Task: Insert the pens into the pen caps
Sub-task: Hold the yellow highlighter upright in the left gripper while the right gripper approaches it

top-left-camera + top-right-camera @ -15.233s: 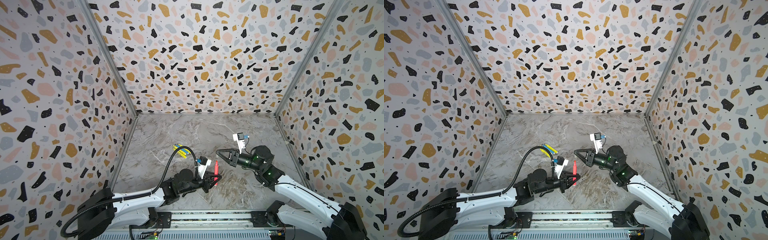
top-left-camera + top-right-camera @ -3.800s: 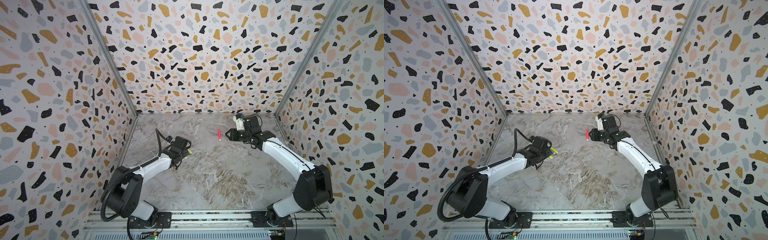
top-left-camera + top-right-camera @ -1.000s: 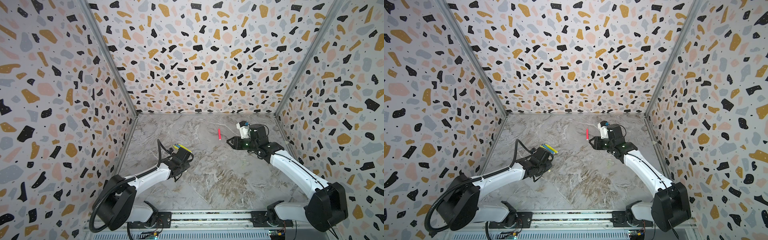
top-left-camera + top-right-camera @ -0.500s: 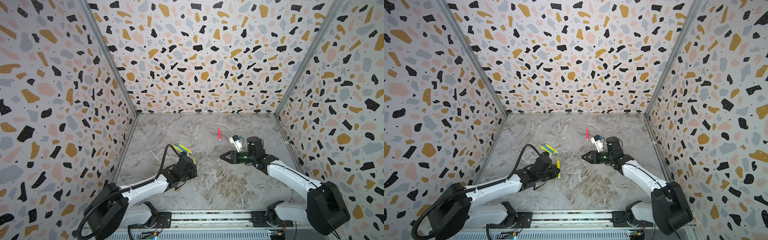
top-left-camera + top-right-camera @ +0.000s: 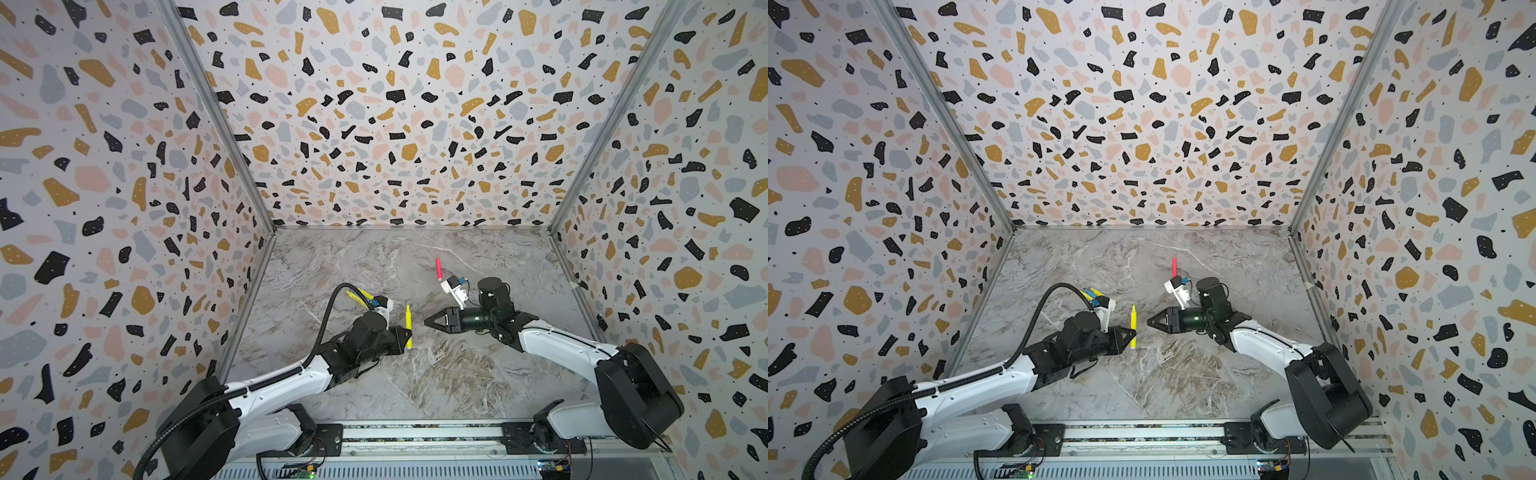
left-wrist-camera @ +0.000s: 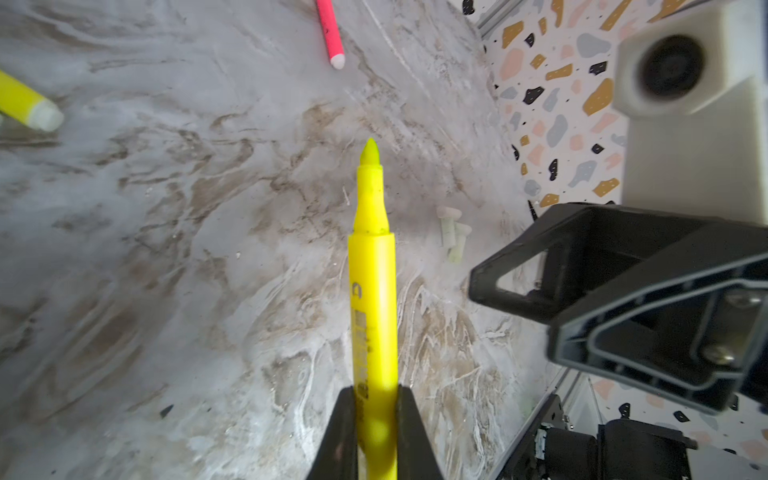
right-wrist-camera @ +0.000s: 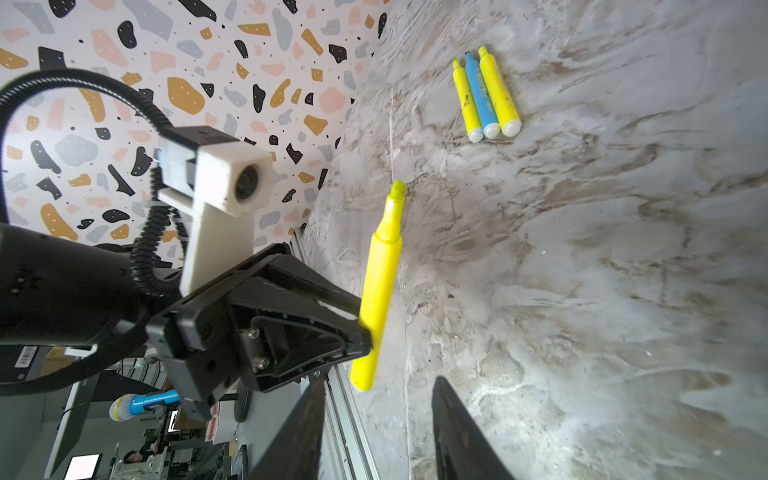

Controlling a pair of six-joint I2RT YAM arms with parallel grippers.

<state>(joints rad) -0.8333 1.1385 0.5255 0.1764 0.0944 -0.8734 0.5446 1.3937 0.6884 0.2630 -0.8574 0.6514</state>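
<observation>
My left gripper (image 5: 409, 337) (image 5: 1133, 333) (image 6: 376, 390) is shut on the lower half of a yellow pen (image 5: 408, 320) (image 5: 1133, 320) (image 6: 372, 266) (image 7: 380, 282), held above the table with its tip bare. My right gripper (image 5: 428, 321) (image 5: 1150, 322) (image 7: 378, 415) stands open and empty a short way to the pen's right, pointing at it. A pink-red pen (image 5: 438, 268) (image 5: 1174, 267) (image 6: 330, 33) lies further back. Three more pens, yellow, blue, yellow (image 7: 486, 95), lie side by side behind the left wrist. Two small pale pen caps (image 6: 453, 232) lie on the table beyond the held pen.
The marble-patterned table (image 5: 415, 374) is boxed in by speckled walls (image 5: 395, 124) on three sides, with a metal rail (image 5: 415, 432) along the front. The left arm's black cable (image 5: 328, 307) loops over the pen group.
The left arm has carried the yellow pen from the pen group toward the front middle. The right gripper has come down and now faces the pen.
</observation>
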